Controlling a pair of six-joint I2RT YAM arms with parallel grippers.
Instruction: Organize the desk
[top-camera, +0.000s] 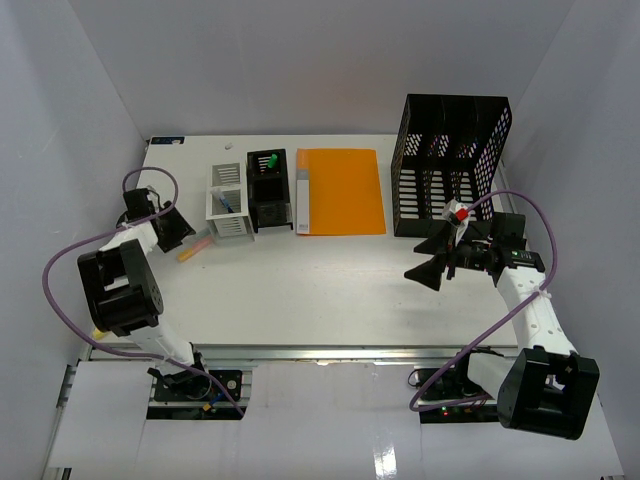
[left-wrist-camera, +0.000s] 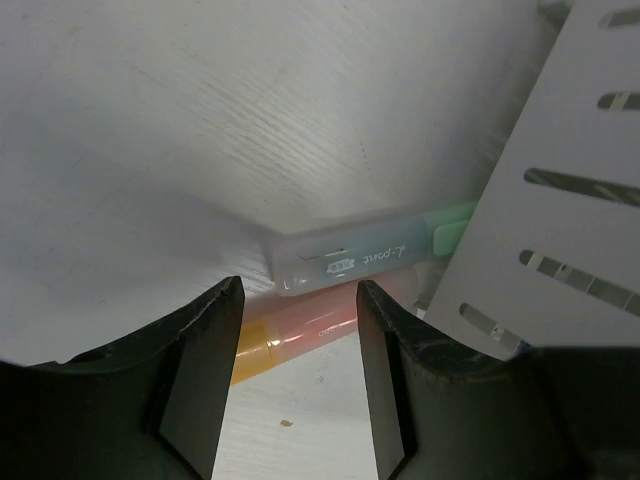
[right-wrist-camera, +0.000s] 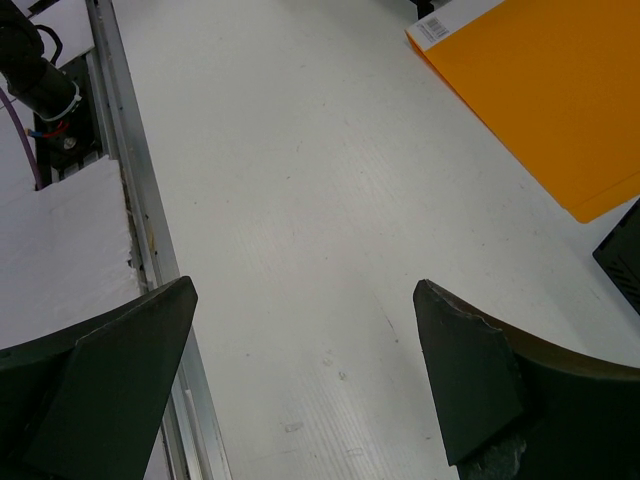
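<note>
The white desk (top-camera: 320, 290) carries two highlighters at its left. In the left wrist view a pale green-capped highlighter (left-wrist-camera: 350, 262) lies against a pink one with a yellow cap (left-wrist-camera: 300, 335); from above they show as one small cluster (top-camera: 195, 246). My left gripper (left-wrist-camera: 298, 290) (top-camera: 178, 232) is open, low over the desk, its tips just short of the pink highlighter and gripping nothing. My right gripper (top-camera: 430, 260) (right-wrist-camera: 303, 290) hovers wide open over bare desk at the right, empty.
A white slotted organizer (top-camera: 227, 203) (left-wrist-camera: 560, 200) stands right beside the highlighters. A black organizer (top-camera: 267, 188) with a green pen, an orange folder (top-camera: 340, 190) (right-wrist-camera: 540, 100) and a tall black mesh basket (top-camera: 450, 165) line the back. The metal rail (right-wrist-camera: 130, 200) runs along the front edge.
</note>
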